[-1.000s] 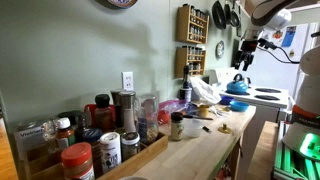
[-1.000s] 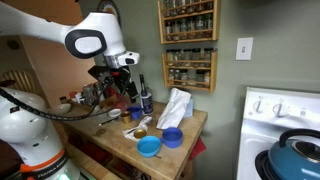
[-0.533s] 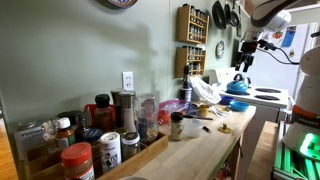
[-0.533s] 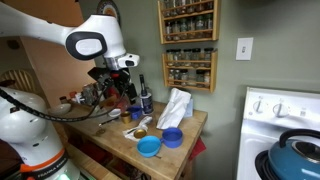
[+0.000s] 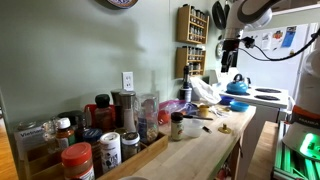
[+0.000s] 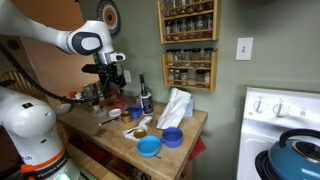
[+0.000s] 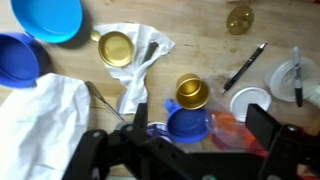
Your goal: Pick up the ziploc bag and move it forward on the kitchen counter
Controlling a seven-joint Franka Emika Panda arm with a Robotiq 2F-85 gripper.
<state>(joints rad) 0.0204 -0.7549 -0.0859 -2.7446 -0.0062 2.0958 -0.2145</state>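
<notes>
A clear ziploc bag with orange-red contents lies on the wooden counter, next to a small blue cup. In the wrist view my gripper is open and hovers above them, with the bag and cup between its dark fingers and nothing held. The gripper shows in both exterior views, raised above the cluttered back of the counter. I can make out the bag in the exterior views.
A large crumpled white bag lies near two blue bowls. Gold cups, a pen and a white lid lie around. Spice racks hang on the wall. A stove with a blue kettle adjoins.
The arm has swung leftward in both exterior views, carrying the gripper over the cluttered back part of the counter. Objects on the counter have not moved.
</notes>
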